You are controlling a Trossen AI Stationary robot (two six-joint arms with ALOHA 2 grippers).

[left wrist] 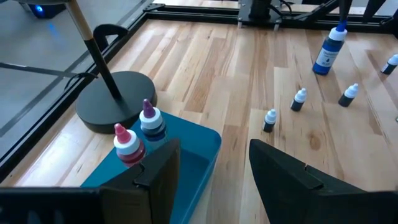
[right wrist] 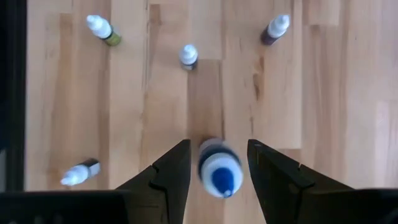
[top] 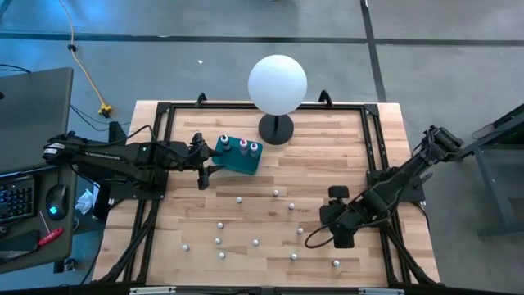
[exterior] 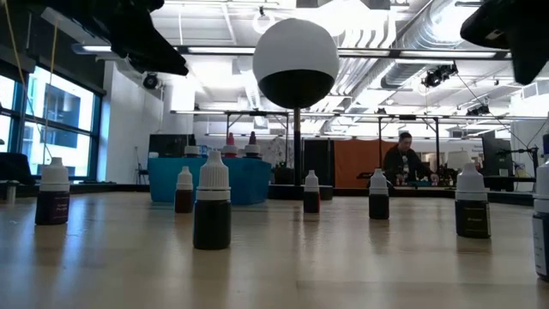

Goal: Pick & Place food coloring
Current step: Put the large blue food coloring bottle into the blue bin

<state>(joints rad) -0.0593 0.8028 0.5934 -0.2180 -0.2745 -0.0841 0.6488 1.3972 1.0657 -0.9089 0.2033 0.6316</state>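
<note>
The teal tray [top: 239, 157] lies left of centre with three food coloring bottles [top: 242, 147] standing in it; the left wrist view shows a red-topped one [left wrist: 127, 146] and a purple-topped one [left wrist: 149, 121]. My left gripper [left wrist: 212, 149] is open and hovers over the tray's end nearest the left edge [top: 203, 170]. My right gripper [right wrist: 219, 146] points down at the near right of the table [top: 338, 236]. A blue-topped bottle [right wrist: 219, 169] shows between its parted fingers and looks much bigger than the several loose bottles [right wrist: 188, 56] standing on the wood. My right gripper comes from above with its fingers no lower than the blue-topped bottle's cap. A thin strip of table shows on each side, and I cannot tell whether a finger touches it.
A white globe [top: 277, 82] on a black stand [top: 276, 129] rises just beyond the tray, its base [left wrist: 115, 102] beside it. Several small bottles [top: 255, 242] stand scattered over the near half of the table [exterior: 212, 210]. A black frame [top: 372, 131] runs around the wooden top.
</note>
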